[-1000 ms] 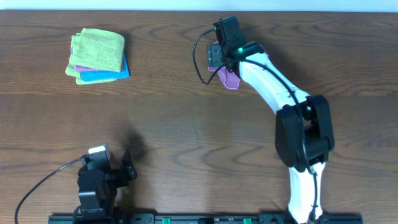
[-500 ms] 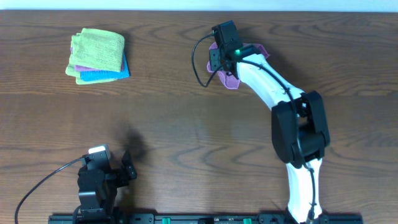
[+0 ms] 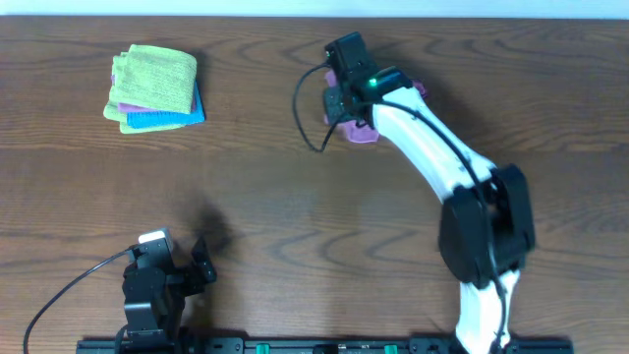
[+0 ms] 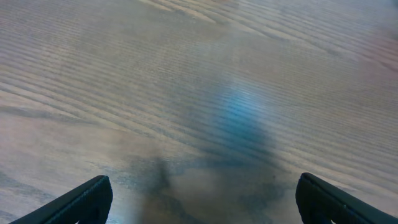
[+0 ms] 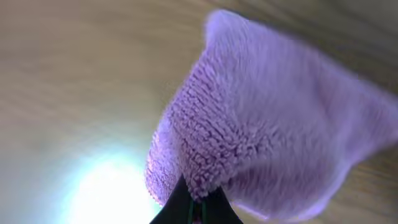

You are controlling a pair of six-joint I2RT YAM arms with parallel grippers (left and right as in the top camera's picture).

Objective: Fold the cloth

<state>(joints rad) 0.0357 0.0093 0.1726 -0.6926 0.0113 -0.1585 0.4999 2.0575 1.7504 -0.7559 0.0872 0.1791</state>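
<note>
The left claw (image 4: pixel 200 200) sits by the table's near edge with its two fingers wide apart. The wood of the table (image 4: pixel 186 68) shows between and ahead of them. Farther out, the right claw (image 5: pixel 196 208) reaches toward the far edge, its tips pinched together on a fold of the cloth (image 5: pixel 267 137). The cloth bunches up from the tips and spreads beyond them to the right, blurred at its outer edge. From overhead, purple shows on both sides of that claw. A stack (image 3: pixel 154 88) of folded cloths, green on top, lies well off to that claw's left.
</note>
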